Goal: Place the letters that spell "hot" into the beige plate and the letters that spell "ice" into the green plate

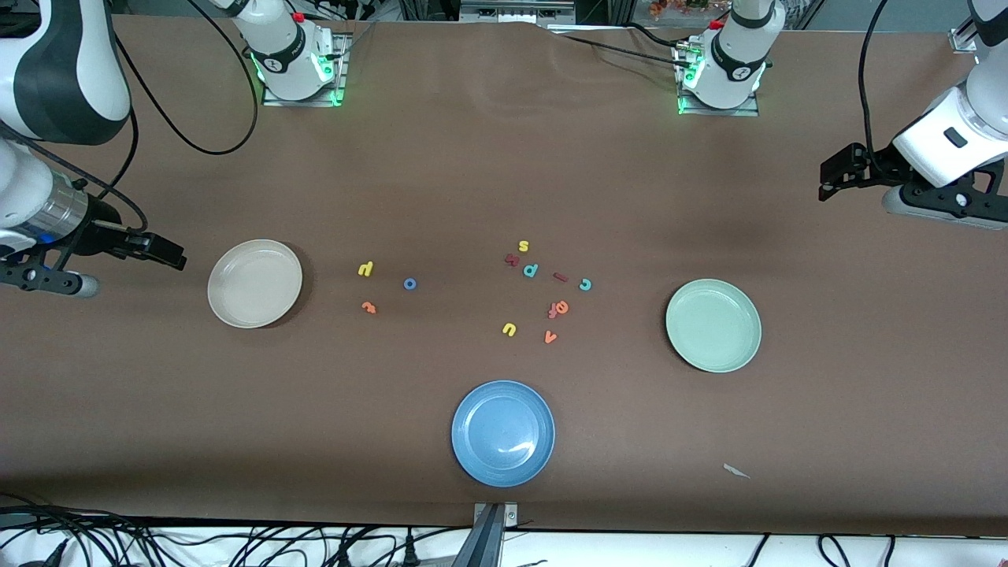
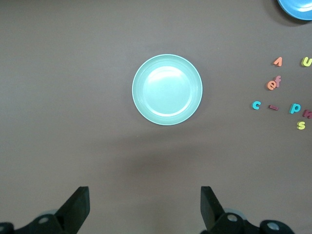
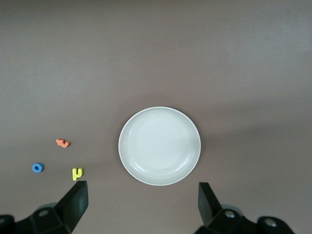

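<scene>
Left hand (image 1: pixel 827 177) spread above the bench's (image 1: pixel 441 173) left-arm end, right hand (image 1: pixel 169 253) spread beside the beige plate (image 1: pixel 254 283), yellow h (image 1: pixel 365 269), blue o (image 1: pixel 409 283), orange t (image 1: pixel 368 307) near it, dark red i (image 1: pixel 560 276), teal c (image 1: pixel 585 284), orange e (image 1: pixel 562 307) toward the green plate (image 1: pixel 713 325)

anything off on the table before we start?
One stray: a small pale scrap lies on the brown table, nearer the front camera than the pale mint-green plate; it matches neither letters nor plates. Also, the orange round e touches another orange letter.
</scene>
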{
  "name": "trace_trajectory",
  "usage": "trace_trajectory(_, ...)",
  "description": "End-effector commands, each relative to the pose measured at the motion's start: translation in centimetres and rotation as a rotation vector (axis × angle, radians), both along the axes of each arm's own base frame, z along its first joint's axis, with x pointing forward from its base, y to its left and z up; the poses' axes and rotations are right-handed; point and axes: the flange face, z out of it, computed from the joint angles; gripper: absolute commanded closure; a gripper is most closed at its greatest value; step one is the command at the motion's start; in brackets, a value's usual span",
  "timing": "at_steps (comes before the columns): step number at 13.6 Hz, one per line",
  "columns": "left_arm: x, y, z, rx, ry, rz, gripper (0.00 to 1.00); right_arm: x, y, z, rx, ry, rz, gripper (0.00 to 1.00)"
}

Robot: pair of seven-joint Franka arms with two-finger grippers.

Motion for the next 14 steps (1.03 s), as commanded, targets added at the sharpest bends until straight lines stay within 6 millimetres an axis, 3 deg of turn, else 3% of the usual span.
trace_trajectory(1, -0.9, 0.1, 0.3, 0.03, -0.012, 0.004, 0.0, -0.4, 0.1, 0.9, 0.015, -0.01, 0.001, 0.0)
trace_trajectory(11, -0.6, 0.9, -1.6, 0.03, 0.02, 0.019, 0.0, -0.6, 0.0, 0.8, 0.018, 0.011, -0.015, 0.0)
trace_trajectory(14, -0.8, 0.8, -1.3, 0.03, 0.019, 0.003, 0.0, -0.6, 0.0, 0.8, 0.018, 0.011, -0.015, 0.0)
